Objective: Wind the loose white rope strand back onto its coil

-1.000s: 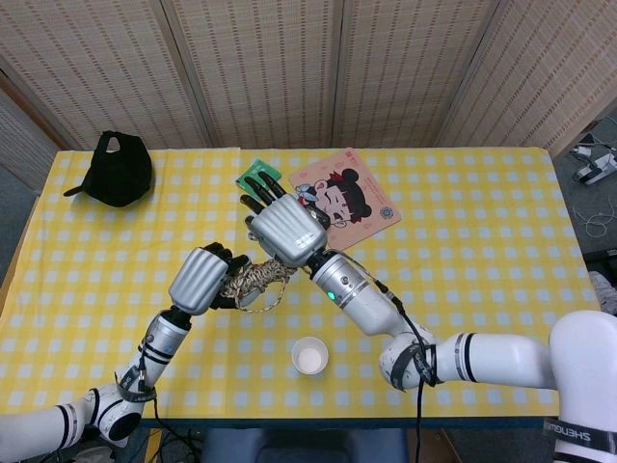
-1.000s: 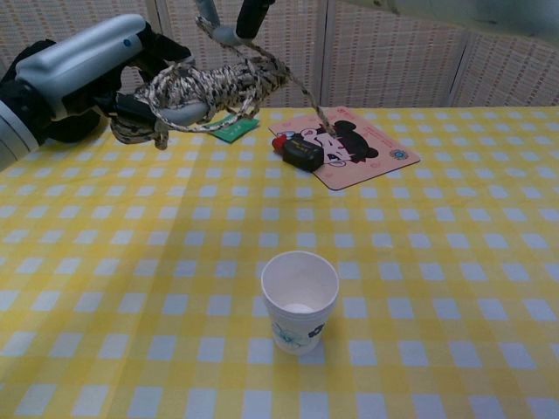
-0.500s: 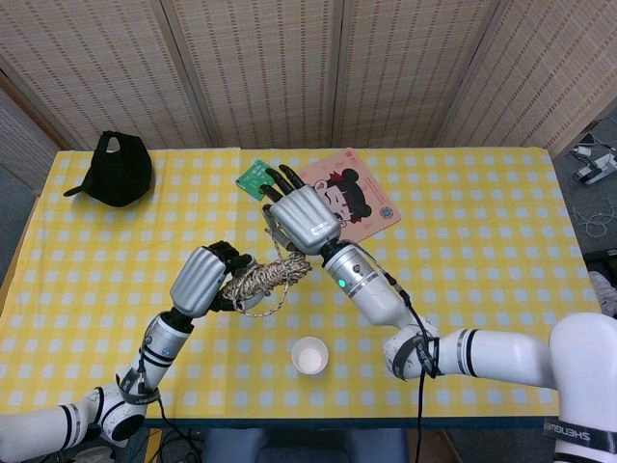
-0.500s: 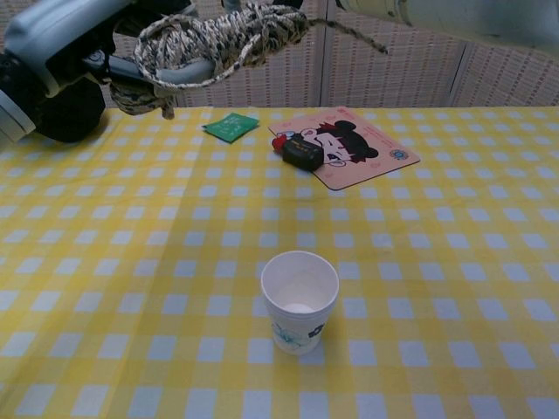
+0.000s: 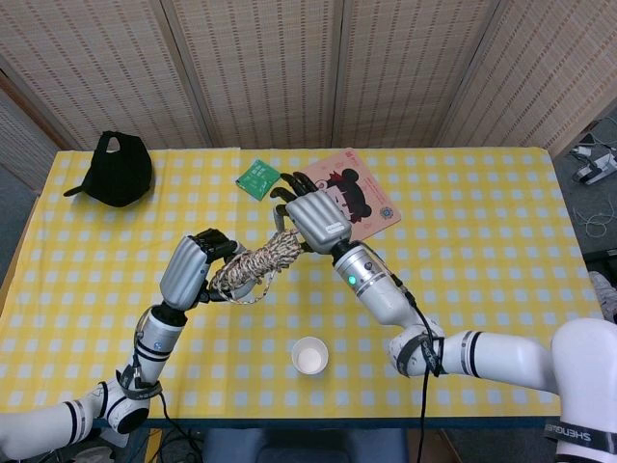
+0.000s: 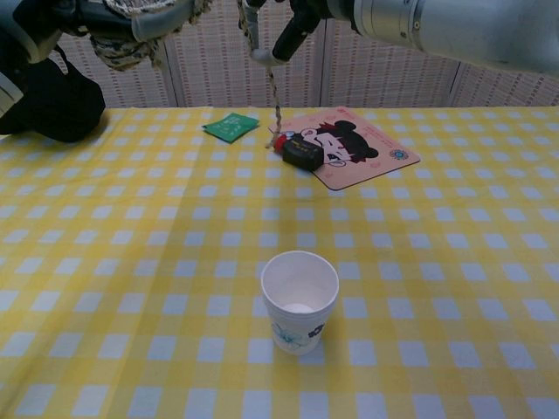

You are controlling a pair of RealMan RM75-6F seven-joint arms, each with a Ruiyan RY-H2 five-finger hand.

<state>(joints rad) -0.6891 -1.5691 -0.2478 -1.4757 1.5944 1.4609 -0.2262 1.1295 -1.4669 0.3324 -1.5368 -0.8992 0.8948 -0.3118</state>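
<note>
Near the centre of the head view, the left hand (image 5: pixel 189 270) holds the rope coil (image 5: pixel 253 264) above the table (image 5: pixel 482 260). The right hand (image 5: pixel 316 218) pinches the loose strand (image 6: pixel 272 96), which hangs down at the coil's upper right end.

On the counter (image 5: pixel 501 241), a paper cup (image 5: pixel 309 356) stands near the front edge at the middle. A mat (image 5: pixel 362 198) lies toward the back, with a packet (image 5: pixel 256 177) just to its left and a small box (image 6: pixel 300 150) at the mat's front left edge. A cap (image 5: pixel 120 170) sits at the back left corner. Above the counter, the left hand (image 5: pixel 193 272) holds the rope coil (image 5: pixel 253 265); the right hand (image 5: pixel 313 216) is at the coil's right end, behind the cup, with the loose strand (image 6: pixel 273 92) hanging from it.
</note>
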